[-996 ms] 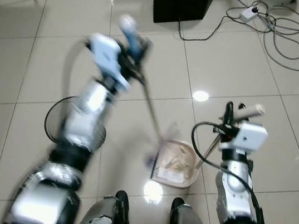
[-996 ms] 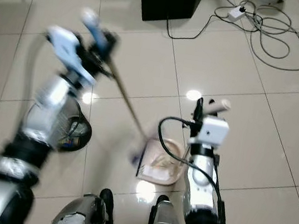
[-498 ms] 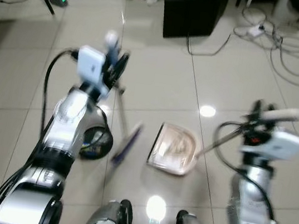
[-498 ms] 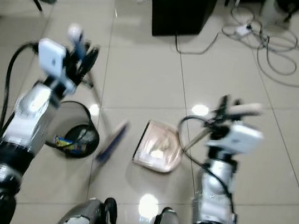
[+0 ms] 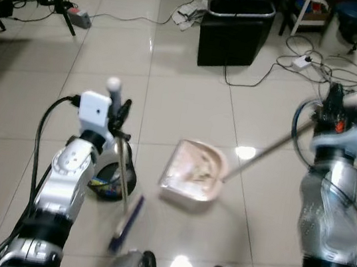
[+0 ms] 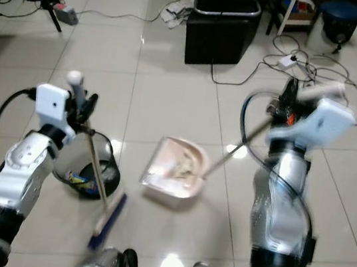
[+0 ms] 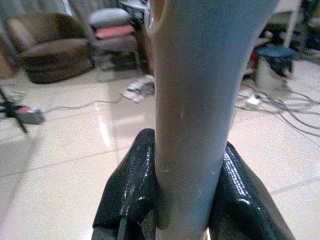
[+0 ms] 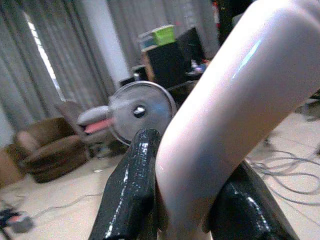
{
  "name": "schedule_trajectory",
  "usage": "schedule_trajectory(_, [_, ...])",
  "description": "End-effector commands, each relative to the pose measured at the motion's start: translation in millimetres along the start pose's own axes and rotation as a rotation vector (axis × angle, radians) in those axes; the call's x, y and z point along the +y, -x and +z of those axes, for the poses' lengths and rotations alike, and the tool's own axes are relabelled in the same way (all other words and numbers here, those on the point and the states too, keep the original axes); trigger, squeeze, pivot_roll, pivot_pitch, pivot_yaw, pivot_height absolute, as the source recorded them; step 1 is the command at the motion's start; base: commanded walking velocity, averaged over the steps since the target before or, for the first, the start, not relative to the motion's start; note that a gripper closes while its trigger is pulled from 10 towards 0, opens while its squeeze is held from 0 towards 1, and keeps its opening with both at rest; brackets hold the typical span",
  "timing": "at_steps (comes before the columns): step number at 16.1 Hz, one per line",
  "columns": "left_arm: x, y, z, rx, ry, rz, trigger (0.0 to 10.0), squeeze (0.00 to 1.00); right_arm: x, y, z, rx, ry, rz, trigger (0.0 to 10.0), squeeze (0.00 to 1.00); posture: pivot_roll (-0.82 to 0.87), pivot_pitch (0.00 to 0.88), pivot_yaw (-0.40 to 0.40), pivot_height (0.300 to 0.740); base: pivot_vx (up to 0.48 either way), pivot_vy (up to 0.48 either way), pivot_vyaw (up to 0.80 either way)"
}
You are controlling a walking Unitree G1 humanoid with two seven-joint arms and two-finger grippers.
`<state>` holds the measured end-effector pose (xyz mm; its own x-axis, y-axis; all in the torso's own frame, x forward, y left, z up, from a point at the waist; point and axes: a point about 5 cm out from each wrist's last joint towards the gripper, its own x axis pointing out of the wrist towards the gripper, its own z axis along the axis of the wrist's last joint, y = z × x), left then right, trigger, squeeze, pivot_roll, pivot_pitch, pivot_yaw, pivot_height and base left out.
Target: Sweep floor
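Note:
My left gripper [image 5: 120,113] is shut on the grey broom handle [image 7: 192,100], black fingers [image 7: 131,190] pressed on both sides. The handle slants down to the blue broom head [image 5: 126,224] on the tiles near my left foot. My right gripper [image 5: 333,111], raised at the right, is shut on the pale pink handle [image 8: 220,115] of the dustpan [image 5: 193,170]. Its long stick runs down to the pan, which is held above the floor with pale scraps inside. The broom head is apart from the pan, to its left.
A small black waste bin [image 5: 116,176] with litter stands beside my left forearm. A large black bin [image 5: 236,31] stands farther ahead, cables [image 5: 323,64] and a power strip lie at the right, a tripod leg [image 5: 57,1] at the left. Glossy tiles surround the pan.
The view has tilted up. The broom head has swung away from the dustpan's mouth to the left, near my foot. My right arm has risen and moved right with the dustpan's handle.

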<state>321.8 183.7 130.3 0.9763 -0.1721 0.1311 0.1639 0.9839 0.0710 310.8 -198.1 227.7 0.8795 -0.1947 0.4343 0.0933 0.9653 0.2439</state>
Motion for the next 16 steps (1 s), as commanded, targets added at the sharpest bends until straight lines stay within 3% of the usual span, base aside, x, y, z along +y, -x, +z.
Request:
schedule_trajectory(1, [7.6,6.6,6.0,-0.012,-0.012,0.039,10.0,0.0,15.0,-10.6,35.0,-0.107,-0.051,0.047,10.0,0.0,-0.12,0.067,0.109,0.74,0.0,0.0,0.8])
schedule_trajectory(4, [0.5,16.5,14.7,-0.04,-0.034,0.033,10.0,0.0,23.8,-28.5,71.6,-0.15,-0.075,0.089,10.0,0.0,-0.12,0.059,0.097,0.74,0.0,0.0,0.8])
schedule_trajectory(6, [0.3,18.9,15.3,-0.041,-0.056,0.05,10.0,0.0,25.0,-31.2,76.6,-0.141,-0.078,0.104,10.0,0.0,-0.12,0.059,0.095,0.74,0.129,0.0,0.8])
schedule_trajectory(10, [-6.6,21.3,16.0,-0.031,-0.093,0.031,10.0,0.0,20.1,-31.2,72.0,-0.086,-0.094,0.074,10.0,0.0,-0.12,0.048,0.091,0.74,0.353,0.0,0.74])
schedule_trajectory(16, [-10.8,20.3,14.0,-0.013,-0.091,0.024,10.0,0.0,11.0,-27.1,66.4,-0.065,-0.095,0.025,10.0,0.0,-0.13,0.039,0.097,0.74,0.412,0.0,0.0])
